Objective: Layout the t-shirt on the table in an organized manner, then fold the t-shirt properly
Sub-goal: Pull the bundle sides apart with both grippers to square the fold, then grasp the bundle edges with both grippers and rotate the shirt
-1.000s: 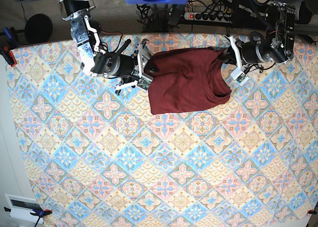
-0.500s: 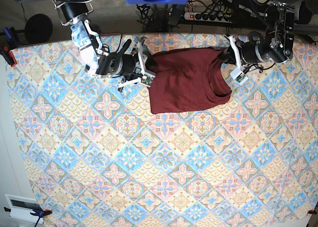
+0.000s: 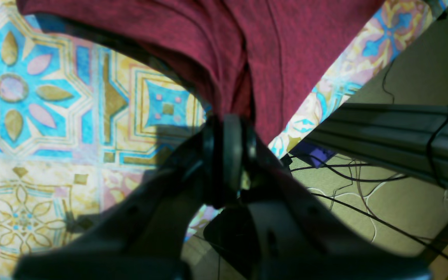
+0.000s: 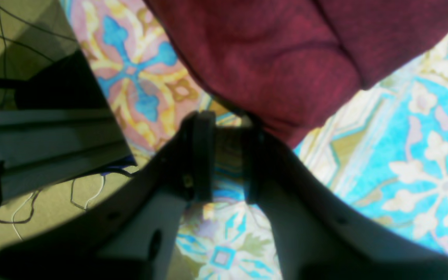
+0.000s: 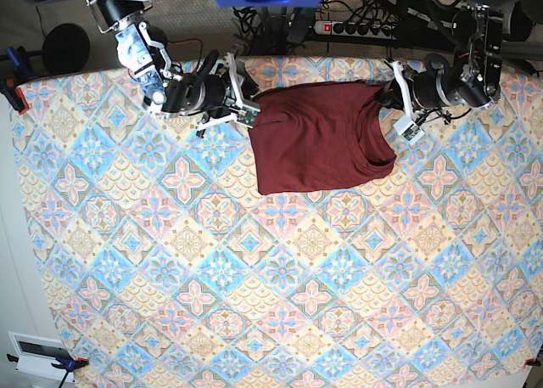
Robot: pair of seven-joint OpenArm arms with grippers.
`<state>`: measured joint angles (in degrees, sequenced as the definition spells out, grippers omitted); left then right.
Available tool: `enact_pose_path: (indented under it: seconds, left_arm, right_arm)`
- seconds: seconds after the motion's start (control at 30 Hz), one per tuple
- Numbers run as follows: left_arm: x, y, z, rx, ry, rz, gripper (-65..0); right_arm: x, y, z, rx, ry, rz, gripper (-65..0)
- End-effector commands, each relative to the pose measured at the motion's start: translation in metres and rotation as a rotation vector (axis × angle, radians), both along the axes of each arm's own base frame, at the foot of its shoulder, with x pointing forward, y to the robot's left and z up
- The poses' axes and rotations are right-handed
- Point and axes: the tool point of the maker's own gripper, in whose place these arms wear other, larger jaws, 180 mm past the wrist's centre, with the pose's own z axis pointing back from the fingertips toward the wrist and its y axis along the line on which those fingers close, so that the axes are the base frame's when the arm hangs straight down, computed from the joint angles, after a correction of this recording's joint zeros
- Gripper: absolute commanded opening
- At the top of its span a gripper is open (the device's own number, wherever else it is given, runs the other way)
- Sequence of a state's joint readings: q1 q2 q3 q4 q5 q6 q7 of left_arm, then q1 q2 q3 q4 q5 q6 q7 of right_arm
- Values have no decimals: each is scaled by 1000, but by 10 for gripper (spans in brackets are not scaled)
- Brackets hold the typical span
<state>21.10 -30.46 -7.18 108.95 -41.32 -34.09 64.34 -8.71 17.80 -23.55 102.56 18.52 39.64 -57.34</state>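
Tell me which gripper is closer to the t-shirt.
Left. The left gripper is shut on a bunched edge of the t-shirt, at the far table edge. The right gripper sits at the opposite corner, jaws apart, cloth just beyond its tips.

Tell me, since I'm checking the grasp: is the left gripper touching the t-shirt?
Touching. In the left wrist view the left gripper has its jaws shut on a bunched fold of the t-shirt, the fabric running straight into the fingertips.
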Motion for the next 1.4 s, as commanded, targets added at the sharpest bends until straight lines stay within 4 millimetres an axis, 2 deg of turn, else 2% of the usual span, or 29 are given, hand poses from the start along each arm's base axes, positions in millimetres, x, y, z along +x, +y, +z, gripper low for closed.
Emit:
enact_pose_path:
  seconds: [0.0,0.13,0.27,0.4,0.43,0.57,0.7,0.77,0.83,0.9,1.07,1.13,1.27,1.37]
  left_arm:
    - [6,3,8,3,-32,-4,-648]
    - [6,2,8,3,-30,-8,-617]
    - [3,2,6,5,-22,-10,-507]
    - [3,12,8,31,-20,-20,-409]
    - [4,12,9,30,-24,-17,-394]
    - [17,41,20,52,-76,94,-386]
    - [30,65,39,35,-162,251,-386]
    - [34,64,49,-7,-203,302,-386]
    - [36,51,58,-91,-225,320,-398]
    - [37,27,63,-192,-223,295,-425]
    - [35,-28,56,-276,-174,159,-525]
    - [37,-49,47,-261,-166,113,-553]
    - [31,-80,30,-219,-144,72,-551]
    - [25,-98,10,-121,-125,6,-551]
  right_arm:
    - [5,6,17,44,-44,7,-538]
    - [24,-2,49,70,-149,-42,-538]
    - [31,-6,52,69,-165,-59,-538]
    - [36,-8,54,71,-176,-70,-538]
    - [43,-9,58,73,-194,-76,-538]
    - [78,-8,74,80,-270,-77,-538]
    - [95,5,85,152,-304,-92,-538]
    - [101,8,86,166,-308,-96,-538]
    - [109,12,85,176,-300,-106,-539]
    - [114,23,84,194,-289,-102,-539]
    - [116,45,69,187,-239,-45,-539]
    - [118,55,67,194,-229,-26,-539]
    - [126,67,69,233,-229,-24,-539]
    - [132,66,53,215,-181,-45,-539]
